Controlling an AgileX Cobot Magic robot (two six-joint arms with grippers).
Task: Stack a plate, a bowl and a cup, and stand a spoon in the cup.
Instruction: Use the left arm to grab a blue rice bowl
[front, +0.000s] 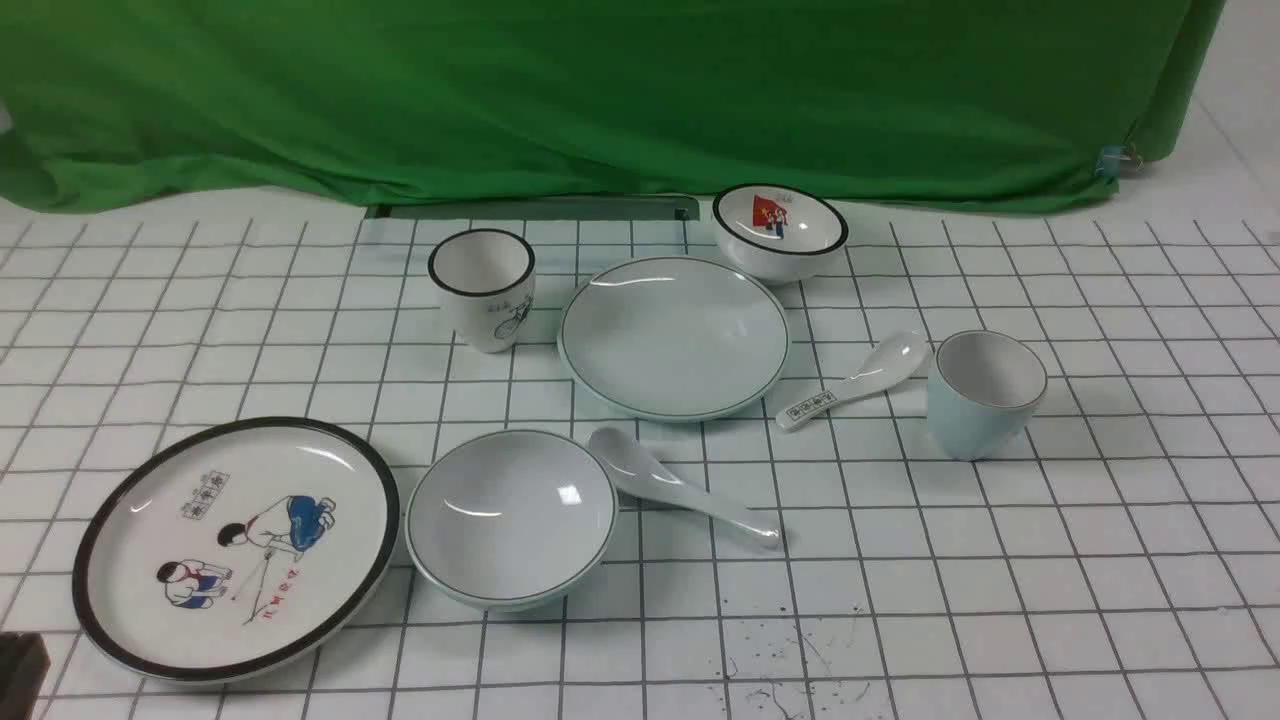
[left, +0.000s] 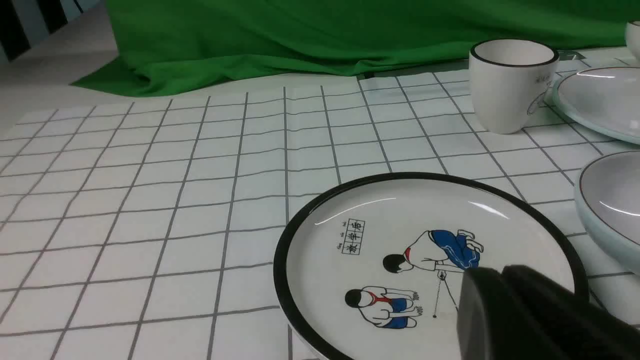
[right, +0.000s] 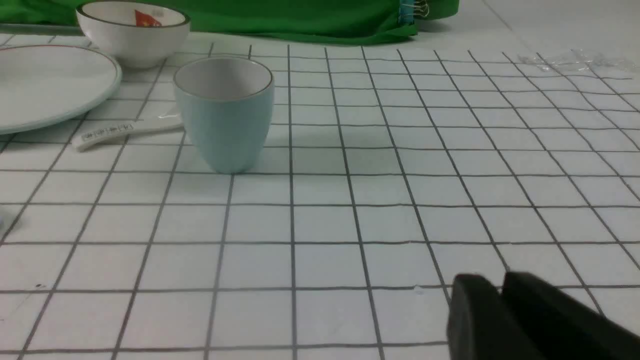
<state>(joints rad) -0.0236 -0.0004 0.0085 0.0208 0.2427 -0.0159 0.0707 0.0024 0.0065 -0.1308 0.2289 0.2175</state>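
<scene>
Left claw (left: 500, 272) — fingers together, empty, mostly cut off. Right claw (right: 500, 282) — only tips show; apart or together, cannot tell. Cup (front: 985, 393), right of frame: fully visible, upright.

I watched the whole worktop (front: 1000, 600) from the high front camera; both low wrist cameras shared the plate (front: 675, 335).

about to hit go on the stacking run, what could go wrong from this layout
1. The plain spoon lies tight beside the bowl, and the cartoon plate crowds the bowl's other side. Lifting the bowl could nudge either one.
2. The printed spoon sits between the plate and the cup, so the wrong spoon might get grabbed.
</scene>
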